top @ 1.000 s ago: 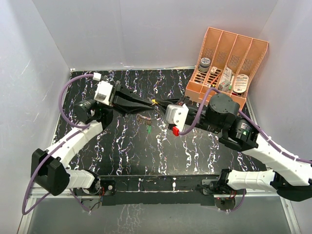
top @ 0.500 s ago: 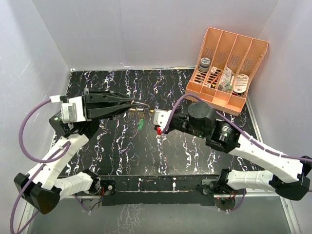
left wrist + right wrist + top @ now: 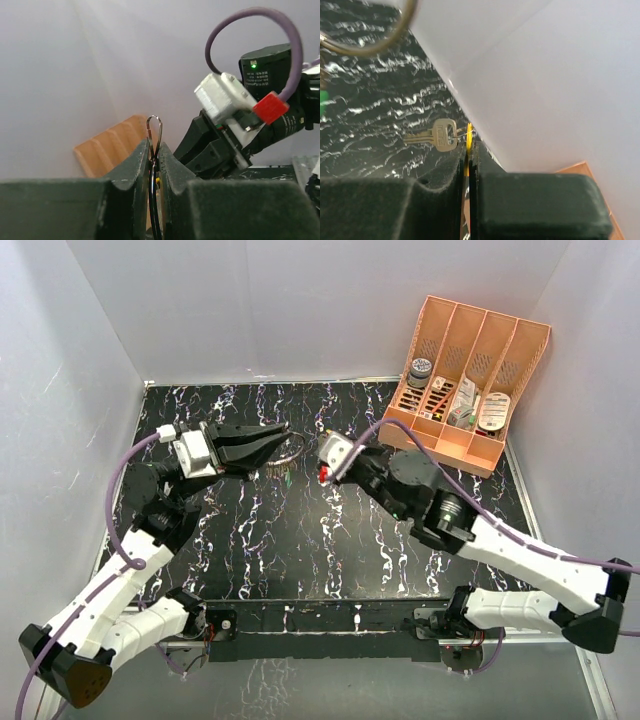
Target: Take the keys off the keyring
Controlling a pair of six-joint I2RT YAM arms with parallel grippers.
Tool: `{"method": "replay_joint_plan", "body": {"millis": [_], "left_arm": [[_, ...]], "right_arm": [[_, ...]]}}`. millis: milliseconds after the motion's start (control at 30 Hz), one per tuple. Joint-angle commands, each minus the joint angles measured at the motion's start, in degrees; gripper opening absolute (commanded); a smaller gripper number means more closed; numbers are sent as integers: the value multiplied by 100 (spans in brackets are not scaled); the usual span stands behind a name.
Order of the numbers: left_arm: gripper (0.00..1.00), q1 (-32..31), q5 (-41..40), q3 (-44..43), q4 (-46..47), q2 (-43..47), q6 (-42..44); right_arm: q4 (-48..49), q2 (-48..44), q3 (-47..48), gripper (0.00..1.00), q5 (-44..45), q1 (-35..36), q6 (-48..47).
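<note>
Both arms crept up-frame, and the left gripper (image 3: 154,155) pinches the keyring (image 3: 365,50) edge-on. The right gripper (image 3: 468,150) is clamped on the yellow tag (image 3: 468,143), mostly hidden – the green tag (image 3: 322,97) is cut off at frame-left.

**White walls, black marbled table**

You are looking at a black tabletop (image 3: 300,550) veined in white, sitting between 3 plain white walls (image 3: 280,300). An orange 4-slot organizer (image 3: 470,335) is leaning in the far right corner. Soft light is falling evenly.
</note>
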State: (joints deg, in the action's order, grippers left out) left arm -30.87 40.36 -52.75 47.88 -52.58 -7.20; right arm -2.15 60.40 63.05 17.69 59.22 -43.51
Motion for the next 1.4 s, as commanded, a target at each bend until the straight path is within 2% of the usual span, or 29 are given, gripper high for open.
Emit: {"method": "replay_joint_plan", "body": {"millis": [0,67,167,300,500,767,967,1033,1100,1167,1300,1367], "left_arm": [[0,-15,-1547,156,-1112,381,776],[0,-7,-1904,236,-1364,447,868],[0,-11,-2601,314,-1695,501,915],[0,-7,-3836,381,-2030,493,685],[0,-2,-4343,472,-2228,511,418],[0,-6,-4345,695,-2175,601,243],[0,1,-4137,602,-2200,637,324],[0,-4,-4114,616,-2191,628,316],[0,-6,-4044,611,-2168,612,288],[0,1,-3989,651,-2074,602,256],[0,-11,-4033,763,-1832,638,224],[0,-7,-4155,815,-1660,660,169]], "right_arm": [[423,396,-26,0,-110,-980,664],[392,594,8,0,-762,-1598,1048],[343,955,20,0,-1479,-2104,1406],[558,1285,-264,0,-1974,-2281,1813],[800,1887,-730,0,-2422,-2297,2481],[1166,3092,-1023,5,-2797,-2596,3377],[1377,3341,-1144,8,-3001,-2661,3584],[1347,3336,-1122,14,-3017,-2665,3599],[1309,3318,-1114,26,-3070,-2676,3606],[1280,3280,-1104,35,-3109,-2675,3604],[1288,3034,-1072,40,-3282,-2671,3732],[1684,2693,-1258,41,-3554,-2666,3968]]}}
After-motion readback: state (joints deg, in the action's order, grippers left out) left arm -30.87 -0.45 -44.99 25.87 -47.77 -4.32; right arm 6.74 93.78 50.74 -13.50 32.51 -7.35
